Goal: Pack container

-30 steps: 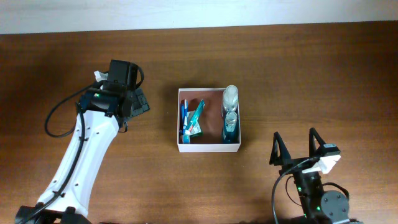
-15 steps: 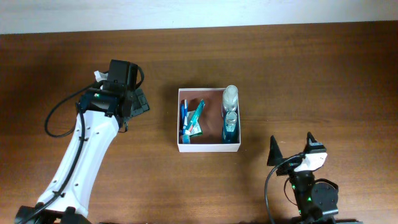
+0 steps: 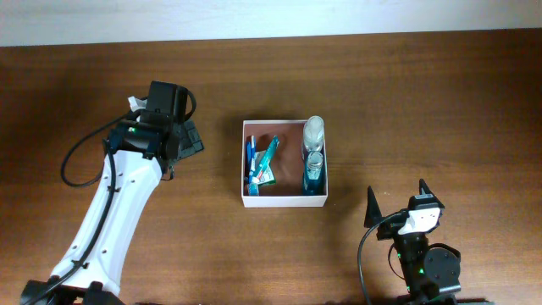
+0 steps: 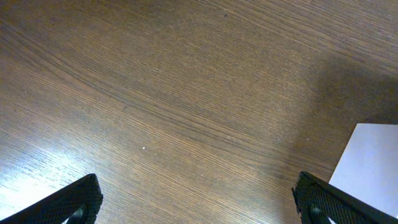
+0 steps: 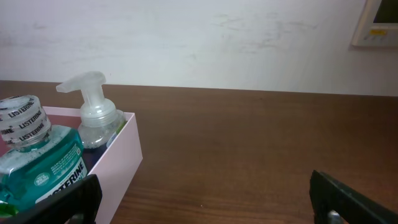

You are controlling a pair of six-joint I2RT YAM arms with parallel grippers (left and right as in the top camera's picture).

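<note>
— Any writing to read?
— "LISTERINE", on the teal mouthwash bottle [image 5: 37, 171]. It stands upright beside a clear pump bottle [image 5: 93, 115] along the 3 o'clock wall of the shallow white cardboard container [image 3: 284, 202].
— And the container?
— Mid-table, open side up, edges square to the brown wooden table [image 3: 423, 93].
— Pincers?
— The left gripper [image 4: 198, 202] is at its 9 o'clock and the right gripper [image 3: 396, 201] at 4 o'clock, both spread wide.

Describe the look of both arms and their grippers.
Left arm: long white link, black wrist, looped black cable, green light. Right arm: black, with a small white piece and a green light. Left gripper and right gripper: black fingers.
</note>
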